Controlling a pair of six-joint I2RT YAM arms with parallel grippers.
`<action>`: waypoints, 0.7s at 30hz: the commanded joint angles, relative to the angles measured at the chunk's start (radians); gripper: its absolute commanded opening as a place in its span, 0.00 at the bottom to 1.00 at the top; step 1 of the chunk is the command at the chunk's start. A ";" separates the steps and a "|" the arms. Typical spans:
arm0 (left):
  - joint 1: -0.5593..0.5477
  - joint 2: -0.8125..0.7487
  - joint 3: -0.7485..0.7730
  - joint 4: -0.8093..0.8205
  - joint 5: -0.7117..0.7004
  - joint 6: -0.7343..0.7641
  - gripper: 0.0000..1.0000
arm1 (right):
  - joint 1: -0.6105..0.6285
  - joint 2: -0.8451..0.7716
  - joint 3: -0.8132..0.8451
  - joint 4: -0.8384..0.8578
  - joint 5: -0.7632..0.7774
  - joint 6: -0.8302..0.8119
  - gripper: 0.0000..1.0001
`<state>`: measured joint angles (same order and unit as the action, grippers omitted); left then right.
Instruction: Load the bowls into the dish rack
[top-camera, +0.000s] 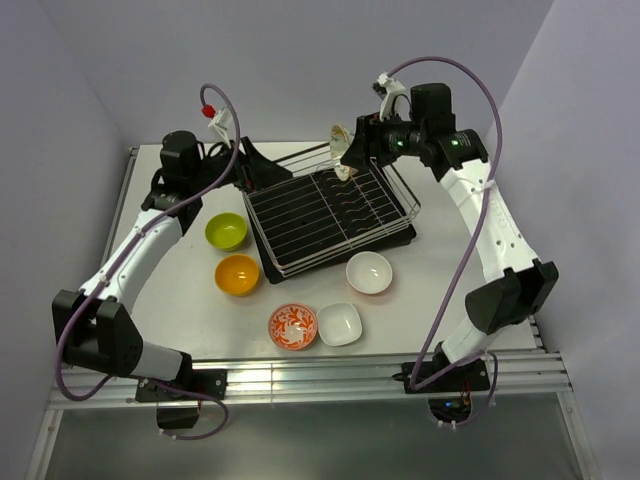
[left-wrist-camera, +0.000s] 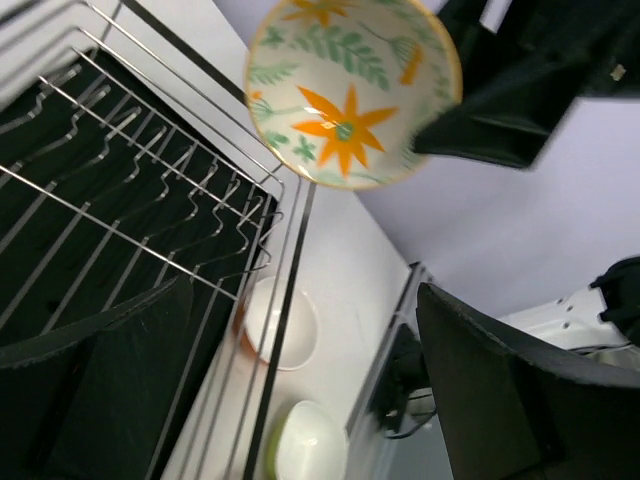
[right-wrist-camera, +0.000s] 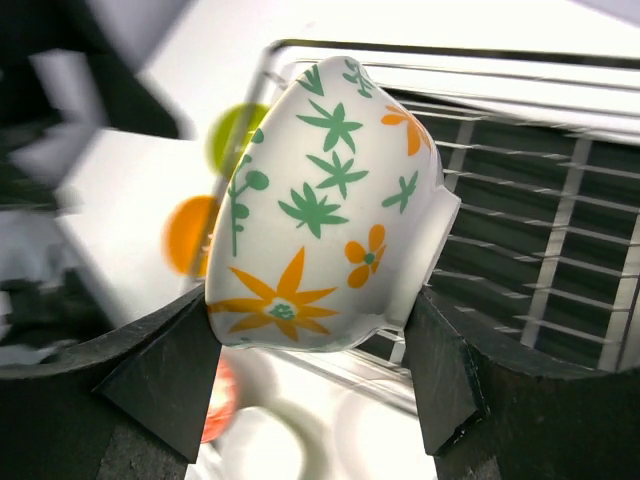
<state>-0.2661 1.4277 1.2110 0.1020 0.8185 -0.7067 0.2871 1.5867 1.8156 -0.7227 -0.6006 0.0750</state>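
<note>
- While my right hand (right-wrist-camera: 315, 335) clamps the leaf-print bowl (right-wrist-camera: 320, 200) between both pads, tipped on its side with its foot turned toward the wires, the bowl hangs above the far rim of the dish rack (top-camera: 330, 215), not yet inside.
- My left hand (left-wrist-camera: 310, 370) is spread wide with nothing between its fingers, near the rack's far left corner.
- Five more bowls wait on the table (top-camera: 190, 300) by the rack's near side: the lime green bowl (top-camera: 226, 231), the orange bowl (top-camera: 237, 274), the red-and-white patterned bowl (top-camera: 292, 326) and two white bowls (top-camera: 369, 272).
- I judge this bowl to be glazed ceramic: stiff, fairly light, slick, and likely to chip against metal wire. A pinch across the wall near the rim seems safest, followed by a gentle set-down between the prongs.
- Only the right wrist view shows how little my pads cover, which is just the bowl's lower edge.
- From the left wrist view I get the bowl's round face, clear above the rack rim.
- Seen from the top, the whole layout is plain, but the grip itself is too small to read.
</note>
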 joint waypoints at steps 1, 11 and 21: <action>-0.001 -0.093 0.079 -0.097 0.001 0.193 1.00 | -0.005 0.047 0.114 -0.015 0.142 -0.190 0.00; 0.007 -0.147 0.099 -0.297 -0.050 0.346 0.99 | -0.005 0.216 0.203 -0.021 0.304 -0.400 0.00; 0.021 -0.187 0.098 -0.383 -0.090 0.403 1.00 | -0.005 0.360 0.234 0.029 0.441 -0.517 0.00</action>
<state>-0.2497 1.2842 1.2797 -0.2680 0.7452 -0.3466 0.2871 1.9339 1.9808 -0.7727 -0.2340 -0.3763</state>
